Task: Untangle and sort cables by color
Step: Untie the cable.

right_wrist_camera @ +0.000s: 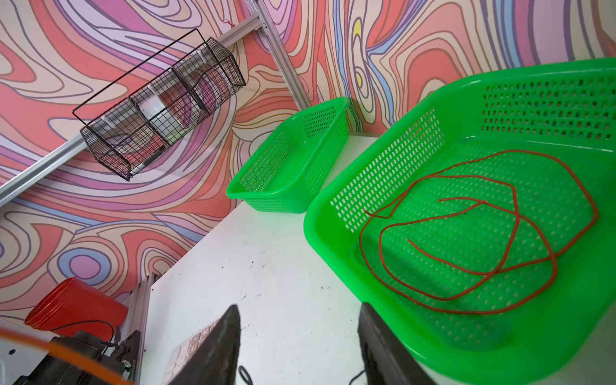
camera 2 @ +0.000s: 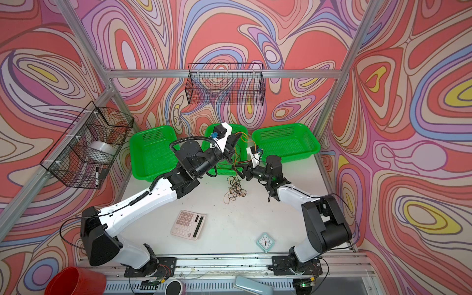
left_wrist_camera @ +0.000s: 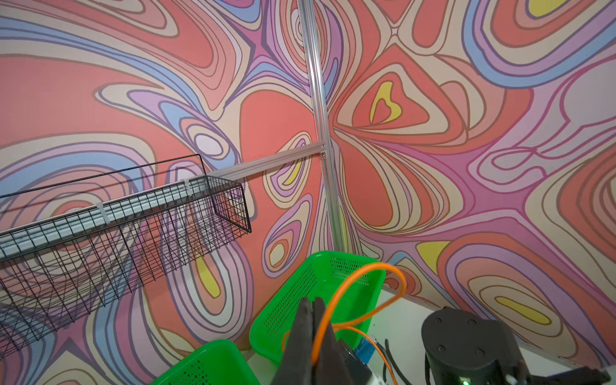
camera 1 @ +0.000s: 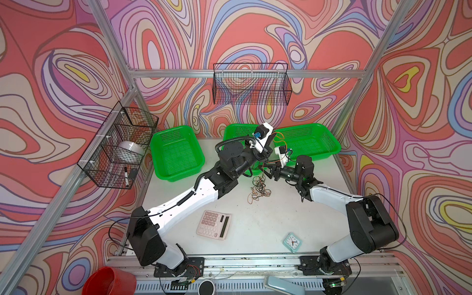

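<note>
Left basket [camera 1: 178, 155]: green, far left of the row of three at the back of the tabletop [camera 1: 255, 229]; nothing in it that I can see.
Left tool [left_wrist_camera: 312, 320]: pads together, clamped on the orange cable [left_wrist_camera: 376, 264], which arches up and over in a loop in front of it.
Tangle [camera 1: 259, 187]: rest of the cables, an orange and dark heap on the tabletop, centre of frame, below both tools. Thin strands appear to run up from it towards the tools.
Middle basket [right_wrist_camera: 320, 213]: holds one red cable [right_wrist_camera: 517, 213], lying in loose loops.
Right tool [right_wrist_camera: 296, 346]: fingers apart, nothing between them; sits just above the heap, beside the raised strand.
Right basket [camera 1: 314, 143]: no cable seen inside.
Step in hand (judgement): drawing the orange strand clear of the heap.
Method note: pull slowly; right tool should pin the heap or take the strand lower down, otherwise the knot tightens or the whole heap lifts. Drop the orange cable in a basket without red.
</note>
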